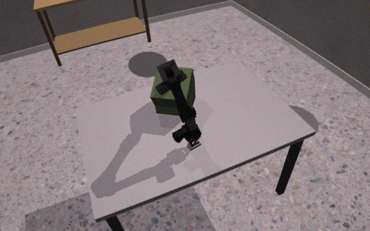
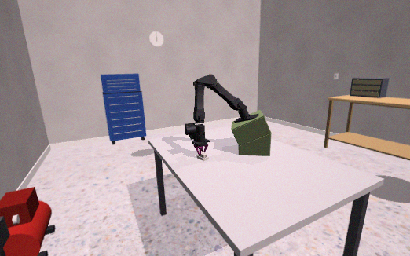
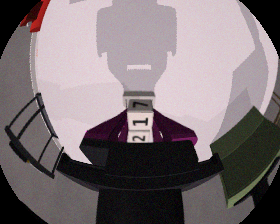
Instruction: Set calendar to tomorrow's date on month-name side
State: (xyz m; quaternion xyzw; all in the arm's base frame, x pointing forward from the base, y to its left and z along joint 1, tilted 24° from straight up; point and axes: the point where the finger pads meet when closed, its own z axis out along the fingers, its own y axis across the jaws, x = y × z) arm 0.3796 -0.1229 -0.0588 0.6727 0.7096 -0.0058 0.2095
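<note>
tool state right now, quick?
Tool: closed on the white cube showing 1 and 2; whether it's off the tray, can't tell.

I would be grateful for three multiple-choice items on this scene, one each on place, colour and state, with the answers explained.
1. Where are the fingers?
A) Above the workbench by the wall
B) Over the white table
C) Beside the wall clock

2. What colour is the tall drawer cabinet?
A) Blue
B) Yellow
C) Green

3. How does the cube face showing "1" stand to the fingers?
A) Far outside them
B) On the floor below
C) Between them

Answers: 1 B, the exterior view shows them low over its top; 2 A, its front is plainly blue; 3 C, the wrist view shows purple on either side.
</note>
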